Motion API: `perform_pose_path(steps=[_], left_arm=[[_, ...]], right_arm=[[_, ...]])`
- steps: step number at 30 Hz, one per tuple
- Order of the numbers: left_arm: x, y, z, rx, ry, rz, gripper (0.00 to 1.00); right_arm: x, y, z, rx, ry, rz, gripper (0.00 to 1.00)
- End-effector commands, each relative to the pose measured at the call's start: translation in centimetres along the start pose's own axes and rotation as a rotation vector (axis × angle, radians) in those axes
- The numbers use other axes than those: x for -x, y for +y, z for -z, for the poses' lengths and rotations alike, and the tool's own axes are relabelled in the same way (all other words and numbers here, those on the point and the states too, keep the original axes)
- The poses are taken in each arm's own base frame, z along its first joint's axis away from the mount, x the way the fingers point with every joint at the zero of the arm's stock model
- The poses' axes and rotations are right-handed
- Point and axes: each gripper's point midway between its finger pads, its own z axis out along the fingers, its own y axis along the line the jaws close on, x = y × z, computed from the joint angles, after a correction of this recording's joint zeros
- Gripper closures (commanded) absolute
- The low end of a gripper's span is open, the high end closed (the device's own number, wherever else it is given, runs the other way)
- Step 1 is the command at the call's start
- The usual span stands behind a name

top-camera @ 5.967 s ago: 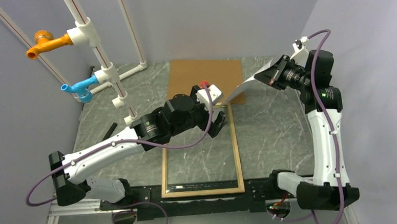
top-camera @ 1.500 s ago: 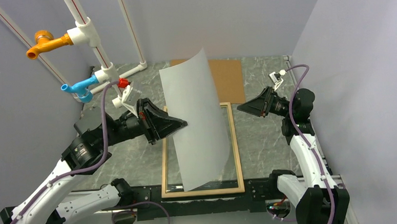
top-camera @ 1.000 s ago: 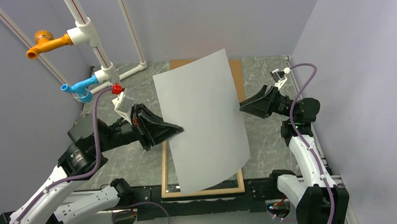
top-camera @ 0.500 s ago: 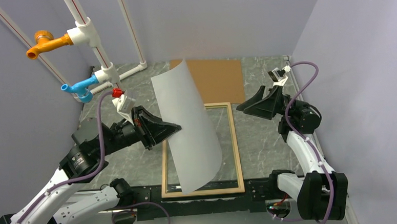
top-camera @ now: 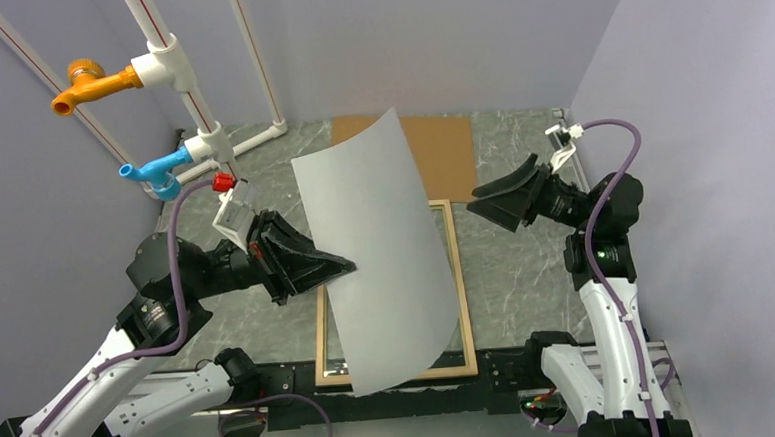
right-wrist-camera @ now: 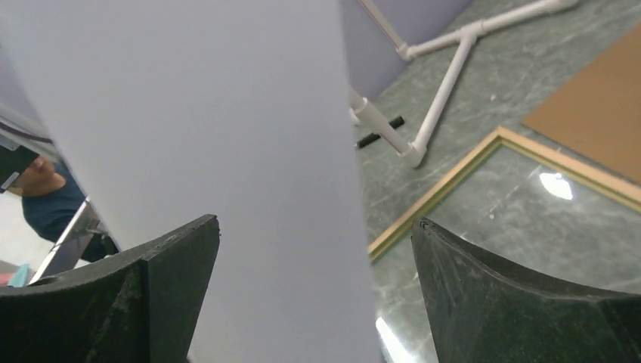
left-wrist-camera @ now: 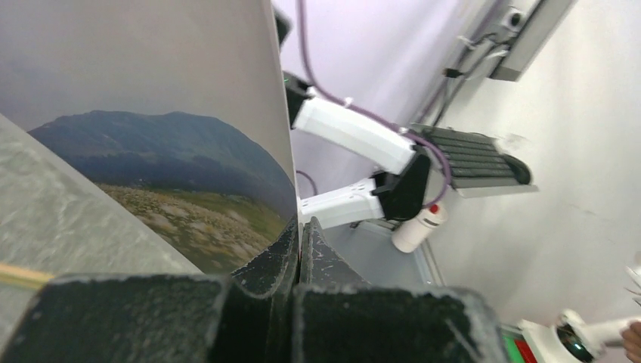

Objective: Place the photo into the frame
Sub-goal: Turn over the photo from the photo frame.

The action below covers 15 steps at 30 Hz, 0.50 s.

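The photo (top-camera: 380, 249) hangs upright above the table, its plain white back facing the top camera and slightly curled. My left gripper (top-camera: 349, 266) is shut on its left edge. In the left wrist view the printed side of the photo (left-wrist-camera: 151, 159) shows hills and meadow, pinched at the left gripper (left-wrist-camera: 300, 227). The frame (top-camera: 459, 275) lies flat on the table below, pale wood face up, partly hidden by the sheet. My right gripper (top-camera: 478, 204) stands open to the right of the photo, apart from it. In the right wrist view the photo's white back (right-wrist-camera: 219, 151) fills the space ahead of the right gripper (right-wrist-camera: 315, 227), with the frame (right-wrist-camera: 446, 185) beyond.
A brown backing board (top-camera: 440, 156) lies flat at the back of the table. White pipes (top-camera: 197, 108) with an orange fitting (top-camera: 86, 86) and a blue fitting (top-camera: 156, 171) stand at the back left. A small black object (right-wrist-camera: 378, 136) lies by the pipe base.
The left gripper took hold of the photo, which swung and twisted above the frame. The right arm drew back, its gripper opening.
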Motion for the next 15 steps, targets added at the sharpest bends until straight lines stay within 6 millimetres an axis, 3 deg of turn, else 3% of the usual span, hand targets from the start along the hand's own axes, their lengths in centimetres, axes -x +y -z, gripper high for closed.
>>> perform_pose_path(steps=[1, 6, 11, 15], left_arm=[[3.2, -5.7, 0.2, -0.259, -0.061, -0.058, 1.00], [3.7, -7.8, 1.0, -0.358, -0.077, -0.098, 1.00], [3.6, -7.6, 1.1, -0.355, -0.085, -0.098, 1.00], [2.9, -6.4, 0.7, -0.312, -0.074, -0.083, 1.00]], right_arm=[[-2.5, -1.1, 0.3, 0.018, 0.045, -0.043, 0.01], [-2.6, 1.1, 0.7, 0.110, 0.067, -0.005, 0.01], [-2.7, 2.4, 0.9, 0.154, 0.088, -0.023, 0.01], [-2.5, 5.2, 1.5, 0.250, 0.071, -0.003, 0.01]])
